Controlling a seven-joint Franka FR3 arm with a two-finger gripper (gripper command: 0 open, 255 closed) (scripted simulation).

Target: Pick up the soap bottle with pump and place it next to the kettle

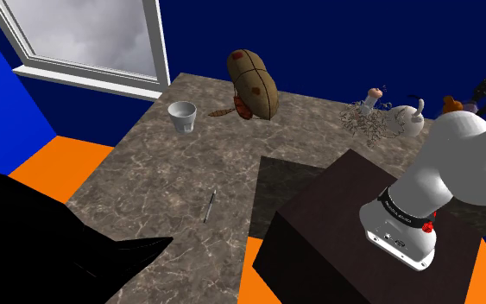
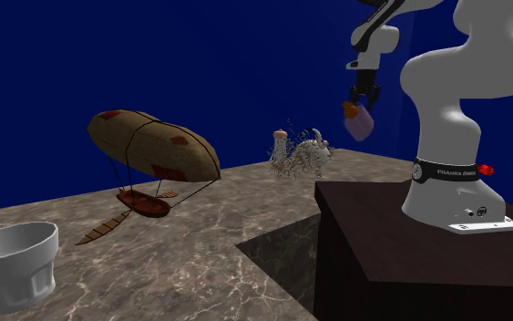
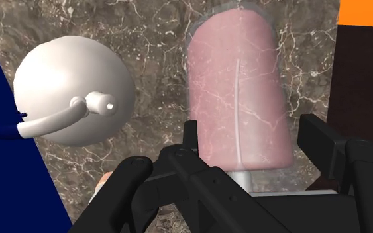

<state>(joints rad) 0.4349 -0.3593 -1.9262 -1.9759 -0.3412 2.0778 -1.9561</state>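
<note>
Fig.: black gripper (image 2: 364, 96) pinching pink translucent soap bottle (image 3: 238, 86) by its top, bottle hanging in air above marble counter (image 3: 158, 40), w/ white kettle (image 3: 72, 99) just beside it on counter; farther off, brown airship model (image 1: 254, 84) & white cup (image 1: 182, 117).

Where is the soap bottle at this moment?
In the second exterior view the pink soap bottle hangs in the gripper above the counter, right of centre; in the wrist view the white kettle stands on the counter beside it.
</note>
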